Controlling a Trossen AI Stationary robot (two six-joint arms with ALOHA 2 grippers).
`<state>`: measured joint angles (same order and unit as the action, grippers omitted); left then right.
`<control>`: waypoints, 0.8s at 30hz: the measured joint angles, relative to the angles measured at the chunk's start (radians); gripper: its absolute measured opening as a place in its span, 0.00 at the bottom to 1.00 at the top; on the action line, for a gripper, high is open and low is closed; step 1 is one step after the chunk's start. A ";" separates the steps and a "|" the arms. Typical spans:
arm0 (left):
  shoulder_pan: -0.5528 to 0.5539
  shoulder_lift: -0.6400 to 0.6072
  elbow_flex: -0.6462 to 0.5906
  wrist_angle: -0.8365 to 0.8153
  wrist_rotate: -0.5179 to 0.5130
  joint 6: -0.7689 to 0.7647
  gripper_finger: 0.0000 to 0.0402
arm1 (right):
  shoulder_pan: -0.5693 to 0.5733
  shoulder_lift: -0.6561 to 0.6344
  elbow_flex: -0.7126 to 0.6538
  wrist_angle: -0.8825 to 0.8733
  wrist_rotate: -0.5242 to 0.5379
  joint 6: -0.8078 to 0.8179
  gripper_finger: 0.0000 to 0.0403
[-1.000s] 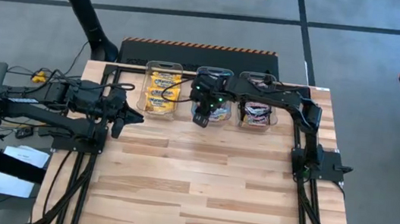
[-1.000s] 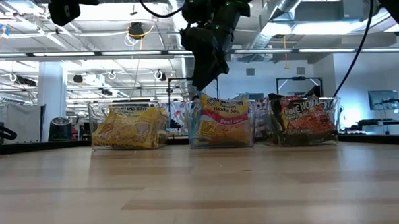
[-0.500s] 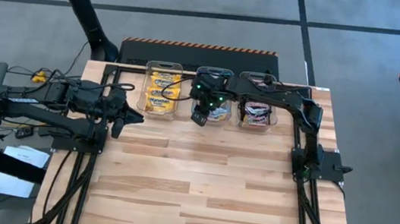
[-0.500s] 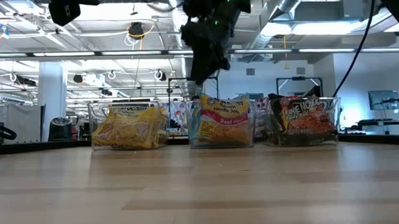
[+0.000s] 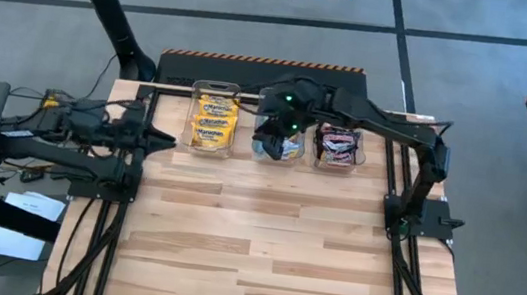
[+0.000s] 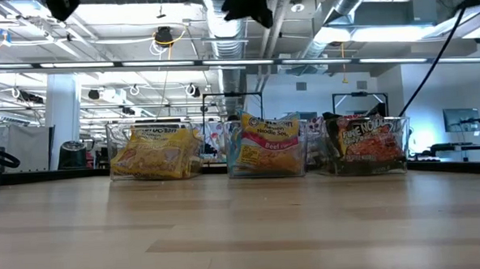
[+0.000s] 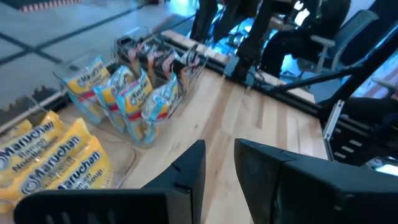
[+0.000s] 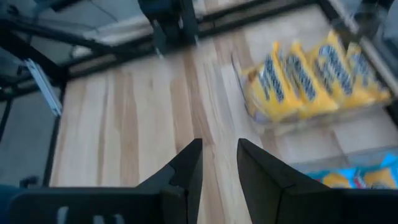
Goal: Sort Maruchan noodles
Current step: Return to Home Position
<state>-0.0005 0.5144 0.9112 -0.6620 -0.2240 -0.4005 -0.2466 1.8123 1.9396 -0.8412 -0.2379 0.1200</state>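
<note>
Flat plastic Maruchan noodle packets (image 5: 212, 123), yellow, blue-pink and dark, are seen sorted by colour into three clear plastic bins (image 5: 217, 85). The right gripper (image 8: 219, 165), narrowly parted and empty, is held above the centre bin and is best lifted clear before retracting. The left gripper (image 7: 219, 163), likewise narrow and empty, is parked at the table's left side.

Three bins stand in a row along the far edge of the table (image 5: 261, 253): left bin (image 6: 112, 148), centre bin (image 6: 306, 149), right bin (image 6: 403, 144). Maruchan noodles lie in each: left batch (image 5: 212, 121), centre batch (image 6: 266, 144), right batch (image 5: 338, 145). The right gripper (image 5: 270, 146) hangs over the centre bin. The left gripper (image 5: 170, 140) is at the table's left edge, near the far-left corner.
</note>
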 joint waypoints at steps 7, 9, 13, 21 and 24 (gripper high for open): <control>0.000 -0.140 0.000 -0.028 -0.028 0.078 0.18 | 0.012 -0.081 0.000 0.041 0.000 0.028 0.31; 0.000 -0.178 -0.001 -0.041 -0.028 0.098 0.18 | 0.011 -0.088 0.000 0.059 0.000 0.053 0.31; 0.000 -0.267 -0.060 -0.018 -0.026 0.128 0.18 | 0.011 -0.094 0.000 0.067 0.000 0.075 0.31; 0.000 -0.465 -0.331 0.202 -0.027 0.222 0.18 | 0.027 -0.094 -0.001 0.071 0.000 0.154 0.30; 0.000 -0.516 -0.457 0.315 -0.025 0.242 0.18 | 0.041 -0.094 -0.001 0.081 0.000 0.176 0.30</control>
<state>-0.0005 -0.0013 0.4538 -0.3470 -0.2491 -0.1584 -0.2054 1.7184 1.9388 -0.7606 -0.2376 0.2961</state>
